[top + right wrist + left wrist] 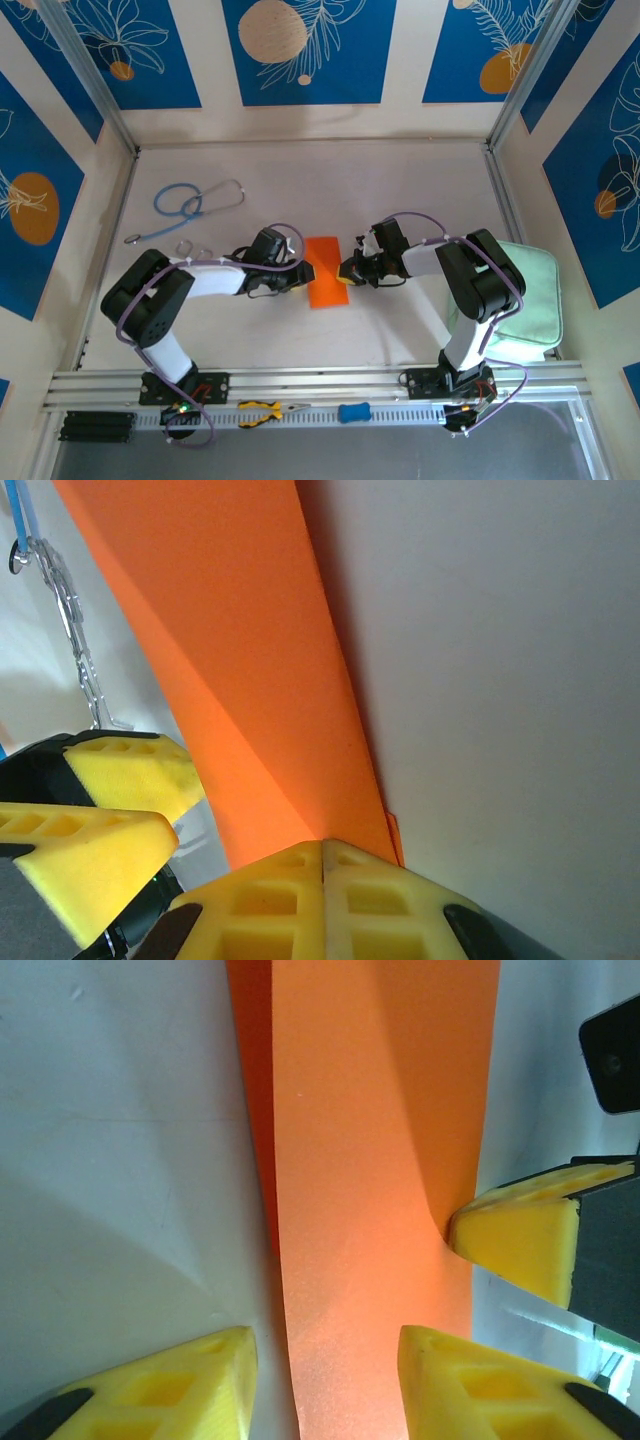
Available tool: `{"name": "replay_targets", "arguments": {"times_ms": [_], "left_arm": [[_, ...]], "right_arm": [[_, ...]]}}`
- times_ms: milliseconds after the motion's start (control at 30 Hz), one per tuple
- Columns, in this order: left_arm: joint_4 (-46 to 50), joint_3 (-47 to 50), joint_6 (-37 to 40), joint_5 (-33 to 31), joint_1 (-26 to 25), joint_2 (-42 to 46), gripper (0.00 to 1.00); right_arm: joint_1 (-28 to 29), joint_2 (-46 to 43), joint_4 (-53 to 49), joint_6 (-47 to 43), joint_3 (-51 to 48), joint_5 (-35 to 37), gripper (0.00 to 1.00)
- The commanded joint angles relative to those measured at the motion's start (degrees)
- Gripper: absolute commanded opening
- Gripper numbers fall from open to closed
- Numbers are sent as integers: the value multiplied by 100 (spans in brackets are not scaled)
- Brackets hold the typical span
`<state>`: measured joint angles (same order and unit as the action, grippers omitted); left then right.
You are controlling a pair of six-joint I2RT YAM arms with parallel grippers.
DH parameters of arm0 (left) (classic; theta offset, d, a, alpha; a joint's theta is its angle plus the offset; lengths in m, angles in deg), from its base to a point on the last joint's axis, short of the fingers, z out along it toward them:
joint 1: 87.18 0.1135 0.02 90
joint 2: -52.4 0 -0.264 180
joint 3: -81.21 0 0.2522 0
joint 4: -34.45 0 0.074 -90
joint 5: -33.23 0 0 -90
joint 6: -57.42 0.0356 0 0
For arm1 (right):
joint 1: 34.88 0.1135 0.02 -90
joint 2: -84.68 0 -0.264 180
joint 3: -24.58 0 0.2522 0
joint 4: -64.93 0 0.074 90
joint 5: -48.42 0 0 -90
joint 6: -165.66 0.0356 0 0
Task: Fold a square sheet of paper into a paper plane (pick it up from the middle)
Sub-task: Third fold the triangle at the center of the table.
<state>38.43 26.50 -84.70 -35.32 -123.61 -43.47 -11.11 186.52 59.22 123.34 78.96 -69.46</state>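
1. The thin bright orange paper sheet [323, 272] lies in the middle of the pale surface [400, 180], directly between the two hands.
2. The left hand [328, 1385] is partly open. One yellow finger is over the bare surface beside the sheet, the other over the paper.
3. The right hand [323, 895] has its fingers pressed together on the sheet's opposite edge, which curls up there.
4. A pale green pad [530, 290] lies beside the right arm.
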Motion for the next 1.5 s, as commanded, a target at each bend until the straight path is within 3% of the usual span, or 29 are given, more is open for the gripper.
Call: {"name": "replay_targets", "arguments": {"times_ms": [0,733,1167,1367,1467], "left_arm": [[-242,87,-62,196,52,-131,40],[-703,323,-320,210,58,65,22],[-1053,456,-492,283,64,48,21],[-1042,490,-504,294,58,170,7],[-1002,531,-520,272,69,305,4]], "right_arm": [[-6,112,-492,88,-234,238,5],[-12,-23,-494,64,-269,263,6],[-8,-79,-485,69,-293,263,7],[-47,-311,-221,-109,-371,51,11],[-62,-619,-205,-286,-392,-43,19]]}}
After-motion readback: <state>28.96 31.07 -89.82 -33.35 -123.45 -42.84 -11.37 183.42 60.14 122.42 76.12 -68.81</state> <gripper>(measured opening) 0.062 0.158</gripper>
